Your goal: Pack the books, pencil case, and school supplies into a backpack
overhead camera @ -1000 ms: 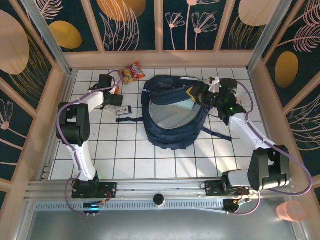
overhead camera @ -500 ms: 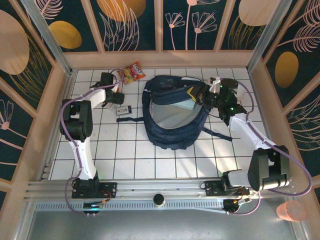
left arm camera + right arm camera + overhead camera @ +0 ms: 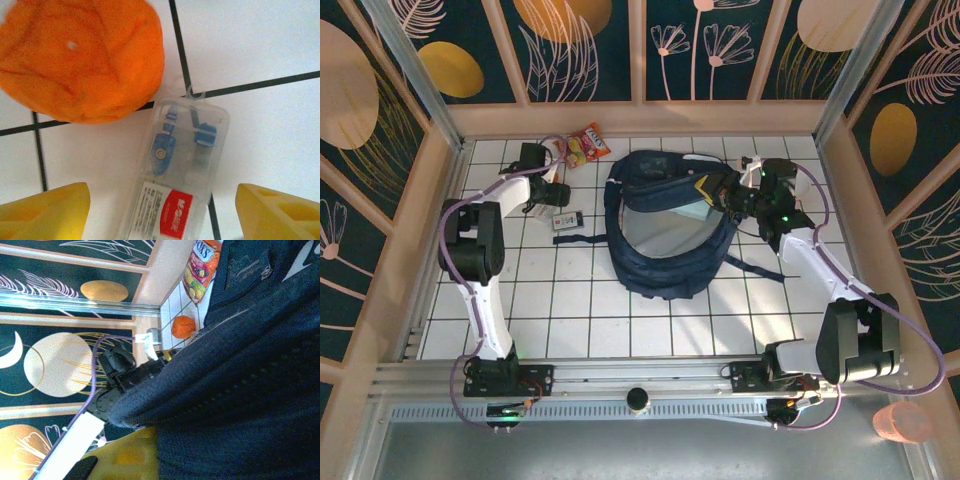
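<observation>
The navy backpack lies open mid-table with its grey lining showing. My right gripper is shut on the backpack's far right rim; in the right wrist view the navy fabric is pinched against a yellow finger. My left gripper hangs open just above the pencil case, a clear case with a blue compass and a red label. Its yellow fingertips straddle the case's near end without touching it. A grey-white gadget lies just in front of the left gripper. A light-blue book shows inside the backpack.
A round orange object touches the pencil case's far left corner. A red-orange snack packet lies by the back wall. A dark strap trails left from the backpack. The wooden walls stand close behind and left of the left gripper.
The left arm's elbow has shifted slightly while its gripper stays over the pencil case, jaws still wide. The right arm and backpack have not moved.
</observation>
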Motion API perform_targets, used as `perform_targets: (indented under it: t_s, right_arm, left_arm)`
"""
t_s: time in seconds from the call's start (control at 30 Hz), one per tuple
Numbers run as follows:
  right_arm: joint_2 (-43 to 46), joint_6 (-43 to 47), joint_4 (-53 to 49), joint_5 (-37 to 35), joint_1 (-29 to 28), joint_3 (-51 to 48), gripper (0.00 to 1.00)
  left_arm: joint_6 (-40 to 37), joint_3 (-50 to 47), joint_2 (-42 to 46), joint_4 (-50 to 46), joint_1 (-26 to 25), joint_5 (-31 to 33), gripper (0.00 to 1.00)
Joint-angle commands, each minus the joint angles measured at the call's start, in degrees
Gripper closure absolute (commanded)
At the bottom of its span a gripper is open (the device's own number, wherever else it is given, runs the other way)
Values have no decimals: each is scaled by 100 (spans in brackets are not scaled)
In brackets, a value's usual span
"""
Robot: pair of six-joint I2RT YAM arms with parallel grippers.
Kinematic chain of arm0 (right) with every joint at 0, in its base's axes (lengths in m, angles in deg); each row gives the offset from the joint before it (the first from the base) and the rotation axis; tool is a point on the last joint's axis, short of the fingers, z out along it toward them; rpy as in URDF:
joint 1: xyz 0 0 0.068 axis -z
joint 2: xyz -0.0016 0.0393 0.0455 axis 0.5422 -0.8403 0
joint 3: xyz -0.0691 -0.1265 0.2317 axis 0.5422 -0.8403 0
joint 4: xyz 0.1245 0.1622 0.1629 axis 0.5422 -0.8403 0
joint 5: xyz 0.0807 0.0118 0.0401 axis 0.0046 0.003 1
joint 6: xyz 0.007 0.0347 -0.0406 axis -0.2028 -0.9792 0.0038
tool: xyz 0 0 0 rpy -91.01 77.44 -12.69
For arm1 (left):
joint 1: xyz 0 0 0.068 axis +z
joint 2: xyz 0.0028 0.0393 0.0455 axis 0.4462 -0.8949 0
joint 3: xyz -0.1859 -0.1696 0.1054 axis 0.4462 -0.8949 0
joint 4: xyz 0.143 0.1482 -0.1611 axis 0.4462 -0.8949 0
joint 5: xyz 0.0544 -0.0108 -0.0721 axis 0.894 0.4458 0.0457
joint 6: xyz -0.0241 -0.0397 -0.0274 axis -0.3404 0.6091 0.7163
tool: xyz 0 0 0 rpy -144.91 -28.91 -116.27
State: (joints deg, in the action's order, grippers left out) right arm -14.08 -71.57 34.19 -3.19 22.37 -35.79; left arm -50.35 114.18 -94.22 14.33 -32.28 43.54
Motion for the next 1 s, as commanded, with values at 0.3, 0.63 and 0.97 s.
perform_targets:
  t_s: [0.3, 0.63, 0.97]
  right_arm:
    - [247, 164, 402, -108, 123, -70, 94]
    - [299, 216, 325, -124, 133, -68, 94]
    - [265, 216, 309, -115, 155, -22, 94]
  left_arm:
    - [56, 558, 330, -926, 22, -220, 17]
    - [67, 699, -433, -860, 21, -120, 21]
    - [98, 563, -707, -523, 21, 248, 36]
